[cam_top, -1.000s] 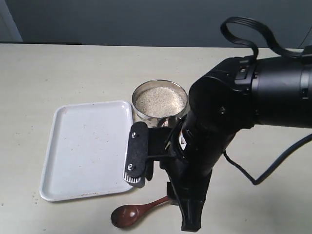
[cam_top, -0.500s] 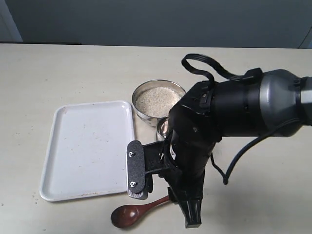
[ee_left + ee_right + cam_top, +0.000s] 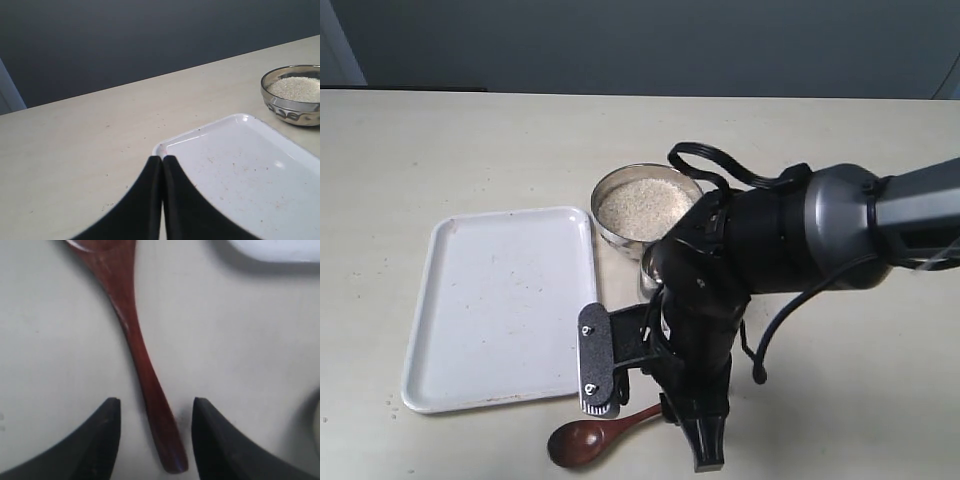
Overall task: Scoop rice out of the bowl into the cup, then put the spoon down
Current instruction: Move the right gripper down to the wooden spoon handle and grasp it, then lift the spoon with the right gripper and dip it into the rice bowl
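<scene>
Beige tabletop (image 3: 440, 140), where the spoon (image 3: 134, 347) lay flat and was not yet picked up.
Its handle end was between the spread jaws of the right gripper (image 3: 155, 404), which touched nothing and seemed lined up for a grasp. Behind the arm stood the bowl (image 3: 603, 195) full of rice (image 3: 648, 207), with the cup (image 3: 651, 262) just beside it, mostly hidden. On the left lay a white tray (image 3: 495, 305). The left gripper (image 3: 162, 167) hovered off to its left, fingers pressed together and empty, apparently parked aside.
</scene>
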Robot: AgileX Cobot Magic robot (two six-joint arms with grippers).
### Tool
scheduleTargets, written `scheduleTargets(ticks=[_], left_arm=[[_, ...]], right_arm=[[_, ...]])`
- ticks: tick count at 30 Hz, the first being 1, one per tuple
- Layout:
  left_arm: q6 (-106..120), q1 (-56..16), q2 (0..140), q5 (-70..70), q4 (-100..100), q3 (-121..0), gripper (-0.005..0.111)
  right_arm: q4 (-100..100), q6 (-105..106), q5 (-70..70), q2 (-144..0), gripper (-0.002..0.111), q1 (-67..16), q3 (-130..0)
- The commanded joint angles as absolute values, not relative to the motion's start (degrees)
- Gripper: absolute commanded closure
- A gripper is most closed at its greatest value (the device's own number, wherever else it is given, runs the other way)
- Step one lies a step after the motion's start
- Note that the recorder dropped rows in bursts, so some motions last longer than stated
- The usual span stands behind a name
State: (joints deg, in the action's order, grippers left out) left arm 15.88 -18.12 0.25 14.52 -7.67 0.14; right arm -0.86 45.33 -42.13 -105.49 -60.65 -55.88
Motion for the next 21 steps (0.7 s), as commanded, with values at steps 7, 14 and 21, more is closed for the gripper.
scheduleTargets(ticks=[7,14,21], left_arm=[[15.6,-18.4,0.0,13.7,-8.0,0.0,0.106],[15.6,-18.4,0.0,13.7,-8.0,0.0,0.106],[15.6,-18.4,0.0,13.7,-8.0,0.0,0.106]], right_arm=[[-0.7,45.6,-40.5,-107.5,0.064,-60.8,-55.7],[-0.7,45.5,-39.6,-110.0,0.069,-60.8,-55.7],[-0.7,45.1,-42.5,-110.2,0.108,-60.8,-55.7]])
